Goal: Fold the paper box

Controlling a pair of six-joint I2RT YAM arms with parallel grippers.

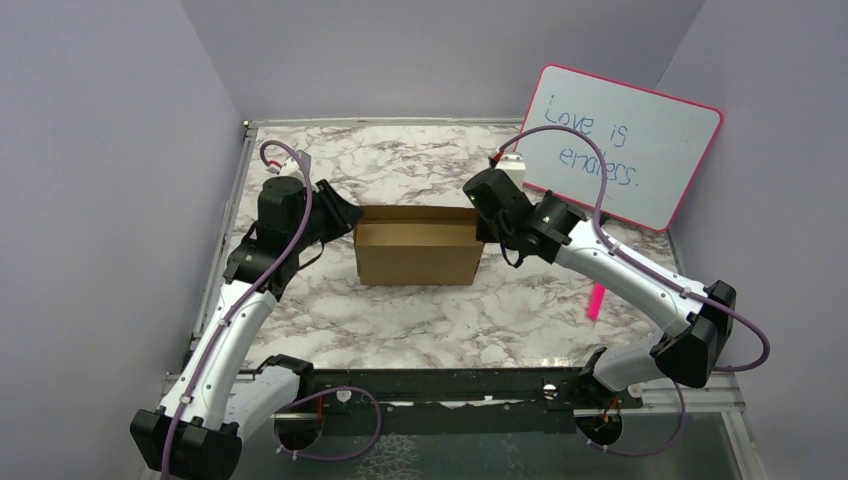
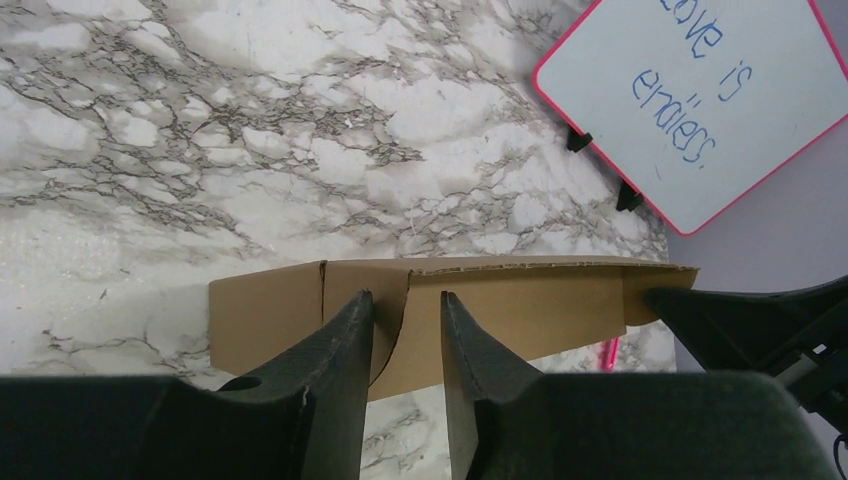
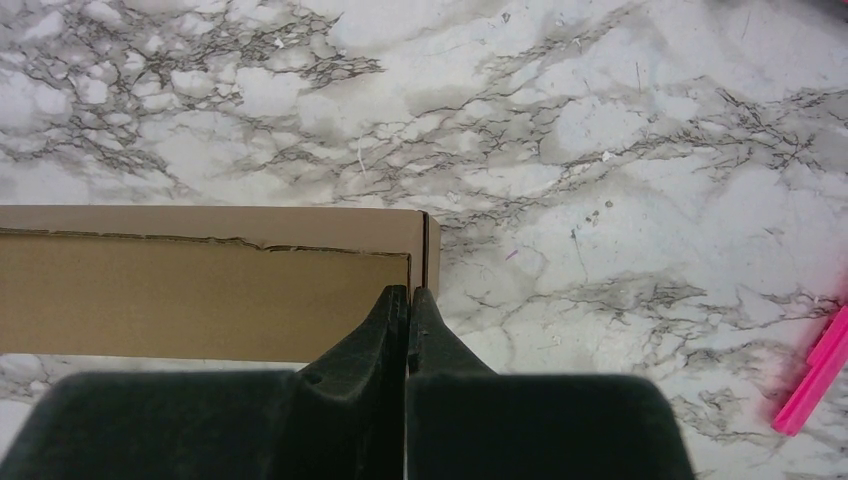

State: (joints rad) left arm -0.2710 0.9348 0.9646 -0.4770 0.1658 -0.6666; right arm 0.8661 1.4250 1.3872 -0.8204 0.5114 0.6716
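Top external: the paper box [image 1: 418,250] stands as a shallow brown box near the middle of the marble table [image 1: 400,160], long side toward the arm bases. The left gripper [image 1: 345,222] is at its left end and the right gripper [image 1: 482,228] at its right end. A whiteboard [image 1: 625,145] leans at the back right. A pink marker [image 1: 596,300] lies on the table to the right of the box.

Left wrist: the jaws stand spread, with a clear gap between the fingers [image 2: 345,340]. A cardboard flap with a curved cutout shows through the gap. Contact with the cardboard: cannot tell.

Right wrist: the fingers [image 3: 385,330] are pressed together, tips at the box's end corner. Pinching the wall: cannot tell.
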